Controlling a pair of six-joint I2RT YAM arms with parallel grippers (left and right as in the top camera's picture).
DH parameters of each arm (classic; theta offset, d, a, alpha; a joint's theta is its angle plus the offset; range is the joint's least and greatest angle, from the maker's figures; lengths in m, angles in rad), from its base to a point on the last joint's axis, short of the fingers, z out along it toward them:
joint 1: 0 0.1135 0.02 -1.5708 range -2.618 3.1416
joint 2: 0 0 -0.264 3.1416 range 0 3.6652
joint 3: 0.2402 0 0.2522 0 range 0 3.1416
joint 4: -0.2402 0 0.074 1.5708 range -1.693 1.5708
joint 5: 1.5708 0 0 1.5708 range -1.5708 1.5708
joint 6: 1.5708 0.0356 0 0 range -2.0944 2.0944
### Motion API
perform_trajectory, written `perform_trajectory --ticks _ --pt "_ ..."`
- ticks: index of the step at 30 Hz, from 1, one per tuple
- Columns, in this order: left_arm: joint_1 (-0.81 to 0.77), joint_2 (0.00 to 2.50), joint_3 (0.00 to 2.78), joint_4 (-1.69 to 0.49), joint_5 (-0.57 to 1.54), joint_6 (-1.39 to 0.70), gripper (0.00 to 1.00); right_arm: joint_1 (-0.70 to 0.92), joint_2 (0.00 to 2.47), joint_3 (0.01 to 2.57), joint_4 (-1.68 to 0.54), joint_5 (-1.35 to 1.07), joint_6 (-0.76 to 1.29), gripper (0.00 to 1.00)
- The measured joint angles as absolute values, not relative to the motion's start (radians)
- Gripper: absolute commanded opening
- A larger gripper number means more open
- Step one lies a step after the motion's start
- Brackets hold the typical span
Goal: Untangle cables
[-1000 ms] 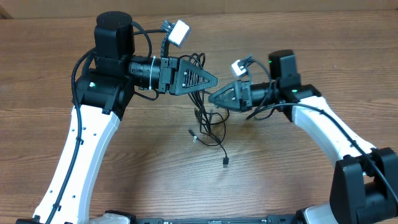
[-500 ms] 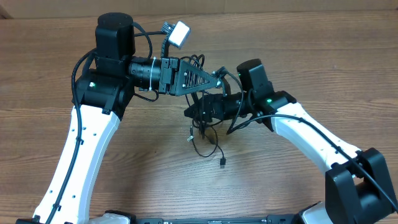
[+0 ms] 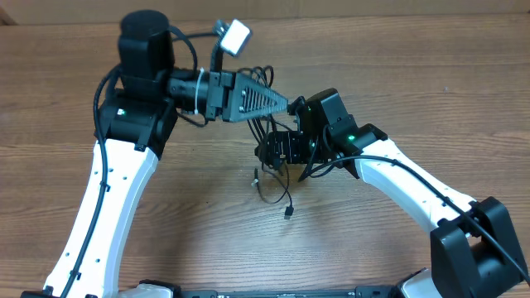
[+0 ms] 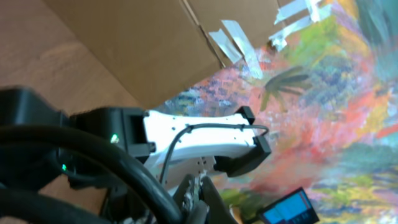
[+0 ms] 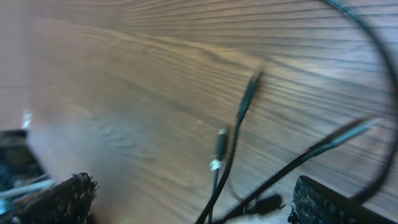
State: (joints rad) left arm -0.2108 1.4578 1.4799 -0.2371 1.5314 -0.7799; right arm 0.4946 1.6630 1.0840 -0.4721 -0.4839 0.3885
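Overhead, the left tool [image 3: 287,103] is clenching shut, apparently pinching a strand of the thin black cables with small plug tips [image 3: 277,178], which are hanging from under its tip over the brown wooden desk [image 3: 207,240]. The right tool [image 3: 267,151] is hovering with jaws spread wide, the tangle just ahead of them. It should be closing on one loose strand near a plug, then drawing slowly away from the left tool without tightening knots.

Loose black cables [image 3: 267,192] hang over the wooden table [image 3: 207,236].
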Motion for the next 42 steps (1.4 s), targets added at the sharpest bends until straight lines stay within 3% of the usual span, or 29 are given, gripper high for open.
perform_trajectory --ticks 18,27,42 --pt "-0.114 1.458 1.480 0.773 1.562 -1.589 0.04 0.480 1.804 1.084 -0.525 -0.223 0.389 1.00" --pt "-0.002 1.458 1.480 0.855 1.562 -1.759 0.04 0.432 1.804 1.084 -0.578 -0.096 0.389 1.00" --pt "0.029 1.458 1.480 0.857 1.562 -1.744 0.04 0.258 1.804 1.084 -0.632 -0.037 0.389 1.00"
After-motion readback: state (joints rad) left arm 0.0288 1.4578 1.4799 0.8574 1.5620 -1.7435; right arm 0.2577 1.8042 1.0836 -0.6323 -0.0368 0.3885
